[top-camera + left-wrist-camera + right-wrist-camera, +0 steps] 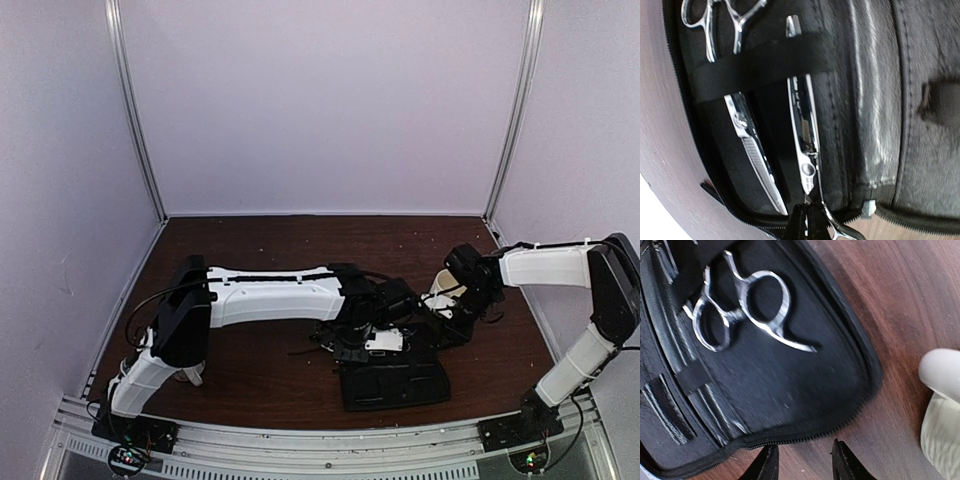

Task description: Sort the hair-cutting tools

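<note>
A black fabric case [395, 385] lies open at the table's front middle. In the left wrist view, two silver scissors lie in the case [880, 100] under a black elastic strap [760, 65]. One scissors [754, 155] has its ring handles at the top left. The second scissors [804, 125] lies beside it, and my left gripper [808, 221] is shut on it just below its pivot. My right gripper [805, 465] is open and empty just off the case's zipper edge [790, 385]. A scissors' ring handles [740, 305] show there. No hair clips clearly show.
A white mug [440, 290] stands just behind my right gripper [442, 322] and shows at the right edge of the right wrist view [940, 405]. My left arm [270, 295] stretches across the table's middle. Purple walls enclose the brown table.
</note>
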`<action>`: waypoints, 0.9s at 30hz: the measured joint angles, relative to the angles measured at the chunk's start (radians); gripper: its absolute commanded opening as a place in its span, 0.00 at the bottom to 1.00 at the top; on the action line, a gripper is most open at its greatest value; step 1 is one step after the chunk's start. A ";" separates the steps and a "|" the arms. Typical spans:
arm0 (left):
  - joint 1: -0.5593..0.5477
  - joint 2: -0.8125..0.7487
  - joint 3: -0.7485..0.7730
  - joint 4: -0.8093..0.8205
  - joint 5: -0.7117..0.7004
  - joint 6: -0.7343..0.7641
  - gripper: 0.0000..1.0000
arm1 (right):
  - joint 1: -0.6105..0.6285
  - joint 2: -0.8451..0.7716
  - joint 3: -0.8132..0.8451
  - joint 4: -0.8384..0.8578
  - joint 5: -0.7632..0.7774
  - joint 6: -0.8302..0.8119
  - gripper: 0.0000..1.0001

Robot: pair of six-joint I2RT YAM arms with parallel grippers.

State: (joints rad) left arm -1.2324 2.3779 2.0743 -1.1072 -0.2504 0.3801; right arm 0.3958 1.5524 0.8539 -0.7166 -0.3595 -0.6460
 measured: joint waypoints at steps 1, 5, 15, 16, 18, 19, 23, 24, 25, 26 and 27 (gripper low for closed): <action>0.000 0.013 0.018 0.001 0.000 0.001 0.00 | 0.005 0.002 0.003 -0.003 0.002 0.000 0.38; 0.000 0.053 0.085 0.007 0.004 0.007 0.00 | 0.008 0.007 0.012 -0.006 0.011 0.003 0.38; -0.012 0.100 0.143 0.048 -0.021 0.014 0.16 | 0.008 0.007 0.012 -0.009 0.023 0.020 0.38; -0.014 0.101 0.144 0.055 -0.029 0.013 0.17 | 0.008 0.007 0.012 -0.009 0.023 0.022 0.38; -0.019 0.100 0.142 0.067 -0.056 0.006 0.21 | 0.008 0.007 0.012 -0.009 0.023 0.022 0.38; -0.020 0.095 0.134 0.072 -0.070 0.002 0.23 | 0.008 0.007 0.012 -0.009 0.023 0.022 0.38; -0.021 0.018 0.030 0.098 -0.105 -0.040 0.34 | 0.008 0.007 0.012 -0.012 0.023 0.022 0.38; -0.021 -0.019 -0.011 0.102 -0.109 -0.057 0.37 | 0.008 0.007 0.012 -0.013 0.023 0.022 0.38; -0.018 -0.061 -0.055 0.111 -0.108 -0.081 0.39 | 0.008 0.007 0.012 -0.014 0.023 0.022 0.38; -0.014 -0.113 -0.106 0.121 -0.100 -0.115 0.42 | 0.008 0.007 0.012 -0.014 0.022 0.022 0.39; -0.009 -0.157 -0.144 0.127 -0.088 -0.141 0.45 | 0.008 0.007 0.013 -0.015 0.022 0.022 0.39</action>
State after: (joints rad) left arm -1.2415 2.2208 1.9301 -0.9806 -0.3382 0.2390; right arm 0.4038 1.5593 0.8665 -0.7319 -0.3378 -0.6239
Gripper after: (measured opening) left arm 0.380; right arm 0.382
